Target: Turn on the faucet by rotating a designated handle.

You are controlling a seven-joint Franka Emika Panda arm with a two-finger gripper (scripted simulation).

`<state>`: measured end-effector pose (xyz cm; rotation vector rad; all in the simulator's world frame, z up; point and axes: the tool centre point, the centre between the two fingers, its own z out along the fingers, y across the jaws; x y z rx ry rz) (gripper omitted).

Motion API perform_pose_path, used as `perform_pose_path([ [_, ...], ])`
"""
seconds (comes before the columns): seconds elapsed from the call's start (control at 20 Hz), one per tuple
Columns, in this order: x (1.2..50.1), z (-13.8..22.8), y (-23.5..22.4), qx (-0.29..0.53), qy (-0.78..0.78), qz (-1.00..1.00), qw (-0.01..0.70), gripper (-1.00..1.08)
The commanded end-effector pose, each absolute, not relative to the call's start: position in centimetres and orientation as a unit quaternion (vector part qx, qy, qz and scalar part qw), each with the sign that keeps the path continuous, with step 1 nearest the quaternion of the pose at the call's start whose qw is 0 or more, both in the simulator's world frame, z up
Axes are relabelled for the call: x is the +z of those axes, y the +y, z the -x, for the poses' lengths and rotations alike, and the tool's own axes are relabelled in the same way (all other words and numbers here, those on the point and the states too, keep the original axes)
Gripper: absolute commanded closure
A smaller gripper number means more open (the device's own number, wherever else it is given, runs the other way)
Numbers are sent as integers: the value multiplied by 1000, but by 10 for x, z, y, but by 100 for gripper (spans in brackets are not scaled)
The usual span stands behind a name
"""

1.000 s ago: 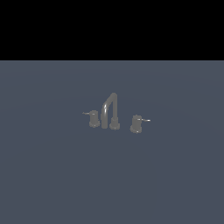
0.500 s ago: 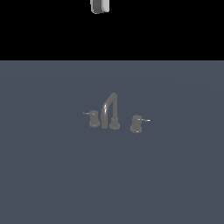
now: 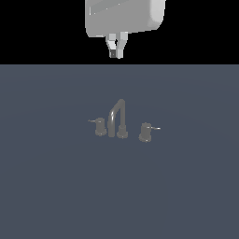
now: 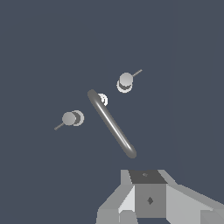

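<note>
- Gripper [image 3: 116, 51] high above faucet [image 3: 117, 119], well apart; I see fingers pressed nearly together, pinching nothing.
- Handle [image 3: 146, 132] on exterior view's right, whitish-tipped lever pointing outward.

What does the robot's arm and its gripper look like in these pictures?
The arm ends in a bulky, rounded, glossy white housing. Below it the gripper has two short pale-grey jaws with dark tips. In the wrist view it looks blocky: light-grey faceted sides around a darker grey centre panel. No cables visible.
</note>
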<state>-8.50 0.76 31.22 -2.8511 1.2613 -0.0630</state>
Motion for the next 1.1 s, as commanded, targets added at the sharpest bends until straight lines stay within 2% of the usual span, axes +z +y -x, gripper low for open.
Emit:
perform_pose_path([
  [0.0,295,73,2,-19,435,900,12,108],
  [0.55,222,24,-31,-13,559,829,8,108],
  [1.05,146,-12,-80,-8,675,738,3,108],
])
